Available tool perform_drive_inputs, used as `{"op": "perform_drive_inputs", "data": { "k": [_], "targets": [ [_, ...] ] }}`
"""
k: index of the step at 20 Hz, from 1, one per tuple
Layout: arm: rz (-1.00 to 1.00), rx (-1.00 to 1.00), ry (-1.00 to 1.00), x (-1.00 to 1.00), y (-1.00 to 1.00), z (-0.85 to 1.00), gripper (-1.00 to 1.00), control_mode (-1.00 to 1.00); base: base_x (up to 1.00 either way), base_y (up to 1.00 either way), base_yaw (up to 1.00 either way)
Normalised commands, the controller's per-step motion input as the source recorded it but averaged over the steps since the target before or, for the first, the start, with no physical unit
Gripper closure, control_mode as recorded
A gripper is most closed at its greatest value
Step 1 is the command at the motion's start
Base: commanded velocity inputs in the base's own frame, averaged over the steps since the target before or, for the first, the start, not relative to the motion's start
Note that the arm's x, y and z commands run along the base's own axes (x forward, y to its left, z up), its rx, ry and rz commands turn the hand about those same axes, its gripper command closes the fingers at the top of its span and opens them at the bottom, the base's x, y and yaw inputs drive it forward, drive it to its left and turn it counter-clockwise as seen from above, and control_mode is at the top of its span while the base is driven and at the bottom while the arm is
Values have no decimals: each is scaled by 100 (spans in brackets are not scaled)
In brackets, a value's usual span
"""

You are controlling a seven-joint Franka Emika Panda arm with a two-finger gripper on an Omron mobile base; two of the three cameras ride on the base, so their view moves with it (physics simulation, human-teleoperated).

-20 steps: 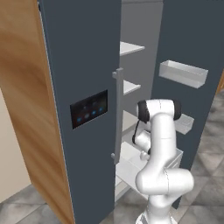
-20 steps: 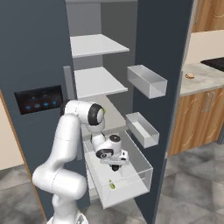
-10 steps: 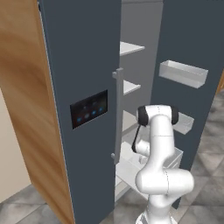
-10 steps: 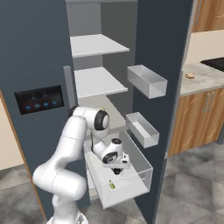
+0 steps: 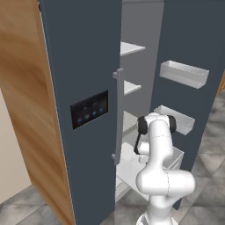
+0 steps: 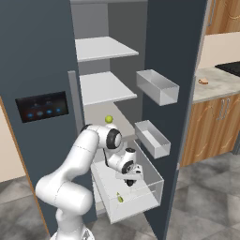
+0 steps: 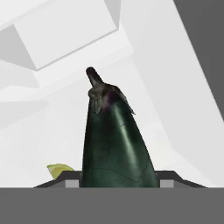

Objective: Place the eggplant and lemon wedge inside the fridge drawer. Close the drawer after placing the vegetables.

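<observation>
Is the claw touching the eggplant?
Touching: in the hand view the eggplant rises from between the claw fingertips, held above the fridge drawer.

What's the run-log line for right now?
claw: shut on eggplant, over open fridge drawer | lemon wedge: already in drawer | drawer: not yet closed
</observation>
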Motion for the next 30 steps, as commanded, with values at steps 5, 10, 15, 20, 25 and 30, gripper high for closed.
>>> {"op": "perform_drive_inputs", "data": {
  "k": [5, 10, 15, 20, 25, 30],
  "targets": [
    [0, 2, 4, 27, -33, -86, 100, -100, 0, 0, 0],
    [0, 1, 6, 20, -28, -82, 100, -100, 0, 0, 0],
    [0, 2, 4, 14, -22, -75, 100, -100, 0, 0, 0],
    [-1, 1, -3, -30, -4, -10, -100, -100, 0, 0, 0],
    [-1, 0, -6, -32, -4, 42, -100, -100, 0, 0, 0],
    [-5, 1, -17, -38, 3, 74, -100, -100, 0, 0, 0]
  ]
}}
